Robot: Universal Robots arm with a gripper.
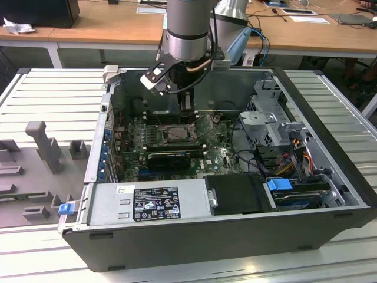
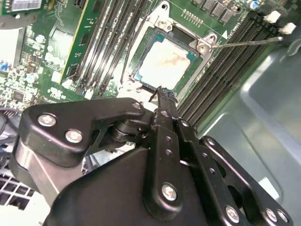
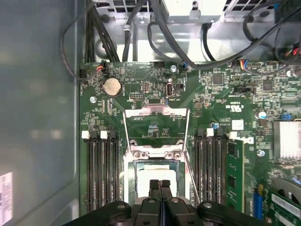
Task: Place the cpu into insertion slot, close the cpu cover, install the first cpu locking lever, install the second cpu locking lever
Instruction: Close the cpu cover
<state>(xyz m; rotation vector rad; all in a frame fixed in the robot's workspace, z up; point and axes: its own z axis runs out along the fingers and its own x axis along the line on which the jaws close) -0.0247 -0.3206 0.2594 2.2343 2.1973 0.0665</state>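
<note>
I'm hanging my gripper [image 2: 162, 94], tips pinched together on nothing, right over the cpu. The cpu [image 2: 164, 63] is sitting in the slot [image 3: 131, 181] under it, one lever [image 2: 244, 42] sticking out loose. Guessing I'm set for pushing, not grabbing.

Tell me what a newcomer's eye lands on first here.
The black gripper, fingers pressed together, hangs right by the pale silver chip seated in the green board. In the exterior view, the grey arm reaches down into the open computer case.
</note>
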